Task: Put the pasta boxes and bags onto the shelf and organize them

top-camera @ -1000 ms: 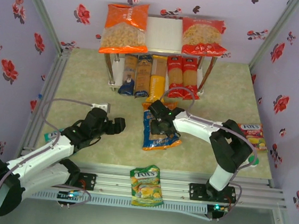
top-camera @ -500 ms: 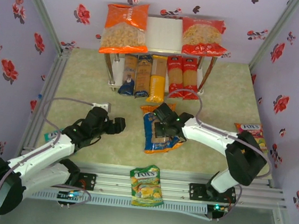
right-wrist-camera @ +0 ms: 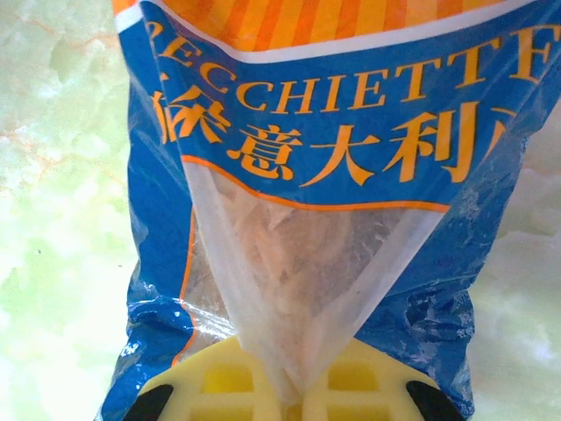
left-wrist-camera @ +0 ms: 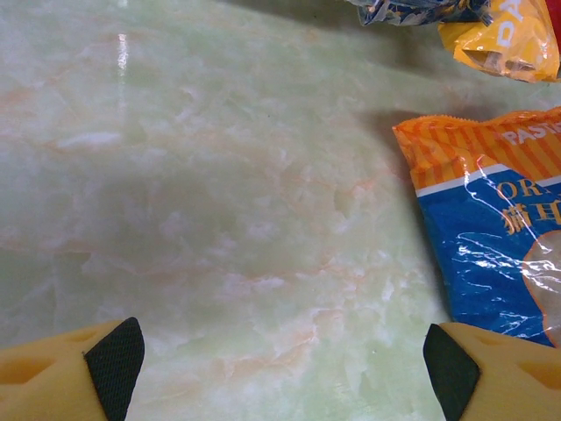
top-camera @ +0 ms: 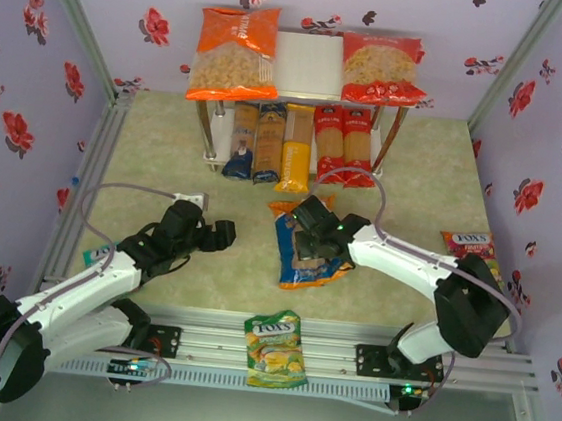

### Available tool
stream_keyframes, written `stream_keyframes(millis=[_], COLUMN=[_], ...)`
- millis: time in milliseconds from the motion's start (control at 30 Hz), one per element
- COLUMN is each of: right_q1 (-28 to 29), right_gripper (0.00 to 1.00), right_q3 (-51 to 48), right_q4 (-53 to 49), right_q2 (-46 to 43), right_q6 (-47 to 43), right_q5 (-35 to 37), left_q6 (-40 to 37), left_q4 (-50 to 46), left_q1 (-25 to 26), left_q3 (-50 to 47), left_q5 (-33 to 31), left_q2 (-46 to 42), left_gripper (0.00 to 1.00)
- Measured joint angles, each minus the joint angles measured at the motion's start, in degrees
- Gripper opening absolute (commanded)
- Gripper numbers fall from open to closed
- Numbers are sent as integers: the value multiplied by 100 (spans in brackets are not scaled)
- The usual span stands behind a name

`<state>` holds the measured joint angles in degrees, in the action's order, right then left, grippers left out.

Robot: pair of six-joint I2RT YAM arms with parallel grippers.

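Right fingers (right-wrist-camera: 156,405), wrist view, pinch the blue-and-orange bag (right-wrist-camera: 307,167) by its window; left fingers (left-wrist-camera: 114,360) gape empty.

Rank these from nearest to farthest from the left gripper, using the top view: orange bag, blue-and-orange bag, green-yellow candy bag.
From the left gripper:
1. blue-and-orange bag, just to its right.
2. green-yellow candy bag, rightward at the near edge.
3. orange bag, far side, atop the shelf.

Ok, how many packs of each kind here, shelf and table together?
Pasta bags: 3 (orange, red, blue-and-orange)
Pasta boxes: 5 (two brown, yellow, two red)
Candy bags: at least 3 (green-yellow, red-pink, teal)
Total: at least 11
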<state>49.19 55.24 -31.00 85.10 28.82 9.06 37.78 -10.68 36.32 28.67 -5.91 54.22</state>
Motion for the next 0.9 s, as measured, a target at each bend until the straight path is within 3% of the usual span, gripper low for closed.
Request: stream_keyframes(millis=[633,900], right_q1=[188,299], right_gripper=[0,0], right_q3=[859,1716], right_q4=[-778,-957], right_q2=[-1700,-2197], right_q6=[-157,-492], right_q5=[-96,-136], left_q6=[-61,-107], left_q4=[83,74], left_q1=[-33,-33], left_q3=[0,37], left_q5=[2,2], left_q2=[61,133], left_gripper=[88,88])
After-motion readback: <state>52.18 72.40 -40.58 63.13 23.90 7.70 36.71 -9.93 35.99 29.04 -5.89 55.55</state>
